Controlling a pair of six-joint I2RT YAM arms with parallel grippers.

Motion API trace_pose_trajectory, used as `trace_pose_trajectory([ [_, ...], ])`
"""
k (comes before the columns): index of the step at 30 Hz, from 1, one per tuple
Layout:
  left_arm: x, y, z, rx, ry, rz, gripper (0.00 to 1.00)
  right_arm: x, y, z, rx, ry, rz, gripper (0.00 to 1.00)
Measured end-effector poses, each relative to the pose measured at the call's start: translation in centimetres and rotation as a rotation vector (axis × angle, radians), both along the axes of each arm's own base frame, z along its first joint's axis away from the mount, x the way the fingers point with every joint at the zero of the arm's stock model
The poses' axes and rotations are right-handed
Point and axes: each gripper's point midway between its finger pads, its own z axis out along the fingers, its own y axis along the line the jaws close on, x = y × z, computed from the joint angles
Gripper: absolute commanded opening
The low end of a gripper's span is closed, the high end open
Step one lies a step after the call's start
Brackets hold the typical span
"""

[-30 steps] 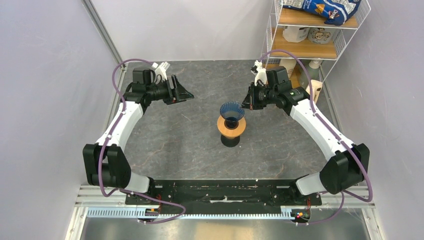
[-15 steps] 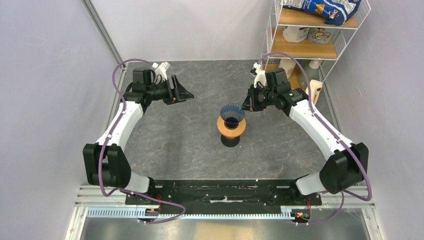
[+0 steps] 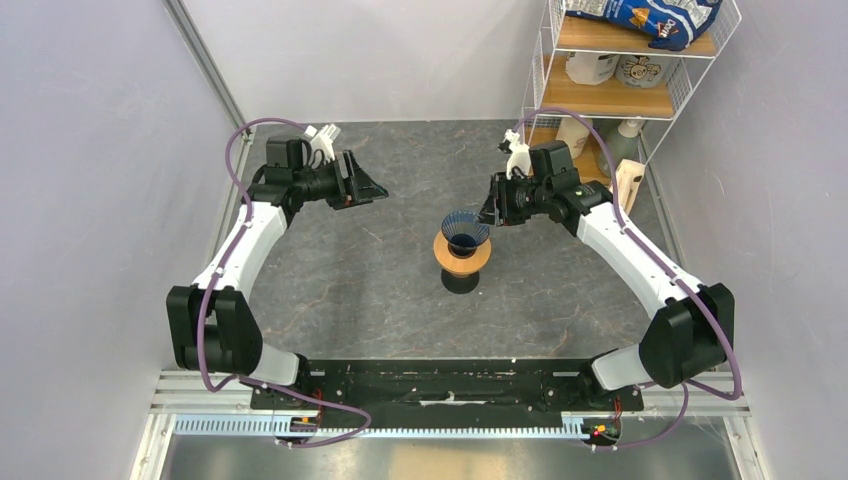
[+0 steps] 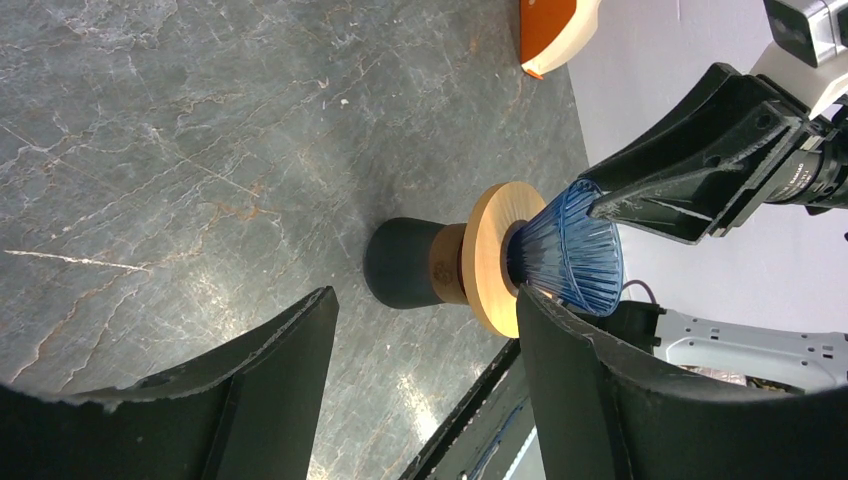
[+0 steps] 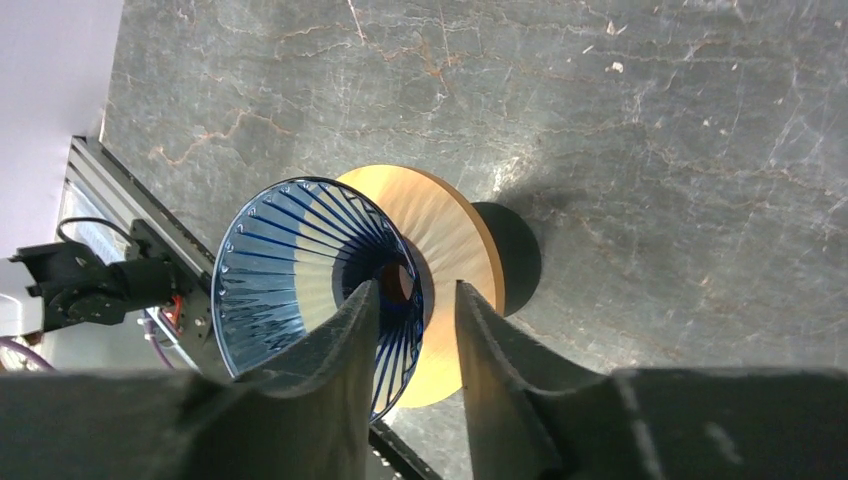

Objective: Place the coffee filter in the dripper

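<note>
The dark-blue ribbed dripper (image 3: 466, 228) stands upright at the table's middle, its foot in the flat orange ring (image 3: 462, 256) on a dark vessel (image 3: 461, 281). It also shows in the left wrist view (image 4: 570, 250) and the right wrist view (image 5: 290, 270). My right gripper (image 3: 487, 210) is at the dripper's far-right rim. Its jaws (image 5: 417, 285) stand narrowly apart, one finger inside the cone and one outside over the ring (image 5: 450, 240). My left gripper (image 3: 375, 190) hangs open and empty well left of the dripper (image 4: 425, 295). The coffee filter is out of view.
A wire shelf (image 3: 620, 70) with a snack bag and containers stands at the back right, and a wooden block (image 3: 628, 185) sits below it. An orange-and-white object (image 4: 555, 30) lies at the table's far edge. Grey walls close in both sides.
My right gripper has shifted slightly down at the dripper's rim. The dripper sits a touch lower on the ring. The left arm has not moved.
</note>
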Motion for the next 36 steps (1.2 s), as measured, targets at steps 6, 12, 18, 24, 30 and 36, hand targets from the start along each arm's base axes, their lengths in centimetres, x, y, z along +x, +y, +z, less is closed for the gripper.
trace_pose_trajectory([
  [6,-0.8,-0.9,-0.1,0.023,-0.010,-0.047,0.76,0.0,0.0,0.3,0.002,-0.015,0.012,0.67],
  [12,-3.6,-4.0,1.5,0.080,-0.056,-0.210,0.79,-0.6,-0.3,1.1,-0.007,-0.031,0.026,0.85],
  [18,-7.8,-7.1,2.2,0.076,-0.025,-0.380,0.80,-2.1,-0.6,3.0,-0.005,-0.056,0.088,0.82],
  [24,-10.4,-9.2,0.3,0.081,0.105,-0.477,0.71,-3.4,-0.7,2.4,0.024,0.018,0.128,0.74],
  [30,-10.0,-10.5,-0.5,0.071,0.180,-0.488,0.60,-3.3,-0.9,1.5,0.037,0.068,0.123,0.72],
  [36,-8.5,-11.5,-0.9,0.047,0.233,-0.453,0.57,-3.1,-0.9,1.0,0.044,0.092,0.118,0.67],
])
